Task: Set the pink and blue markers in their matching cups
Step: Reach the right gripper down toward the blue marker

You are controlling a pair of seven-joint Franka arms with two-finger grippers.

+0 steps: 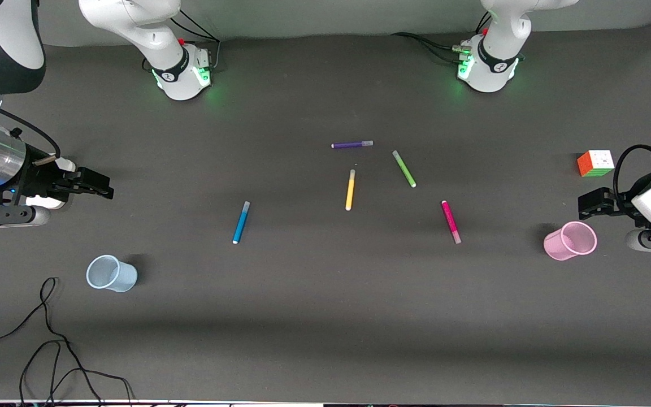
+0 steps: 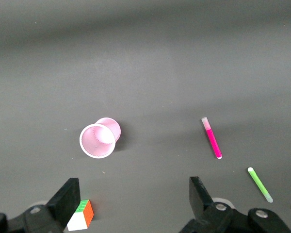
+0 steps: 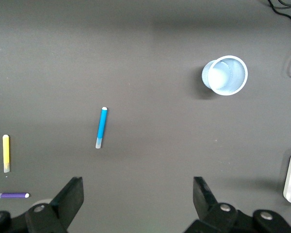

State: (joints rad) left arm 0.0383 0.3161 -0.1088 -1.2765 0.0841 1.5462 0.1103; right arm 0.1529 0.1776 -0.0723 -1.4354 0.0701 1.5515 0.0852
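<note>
Five markers lie flat on the dark table (image 1: pixel 325 316), none in a cup. The blue marker (image 1: pixel 241 222) sits left of centre in the front view, pale cap toward the robot bases; the pink marker (image 1: pixel 451 221) sits right of centre, paler cap toward the camera. Above and between them in the frame lie the yellow marker (image 1: pixel 350 190), green marker (image 1: pixel 404 168) and purple marker (image 1: pixel 352 144).

The blue cup (image 1: pixel 112 273) stands upright at lower left of the front view, nearer the camera than the blue marker and well apart from it. The pink cup (image 1: pixel 570 241) stands upright at right, near the pink marker but not touching. A puzzle cube (image 1: pixel 595 163) rests above the pink cup in the frame.

The right gripper (image 1: pixel 102 188) hangs at the left edge of the front view, fingers spread, holding nothing; the blue marker is well clear of its fingers (image 3: pixel 70 199). The left gripper (image 1: pixel 588 206) hangs at the right edge just above the pink cup, jaws likewise spread and empty; the pink marker lies well clear of its fingers (image 2: pixel 68 196).
</note>
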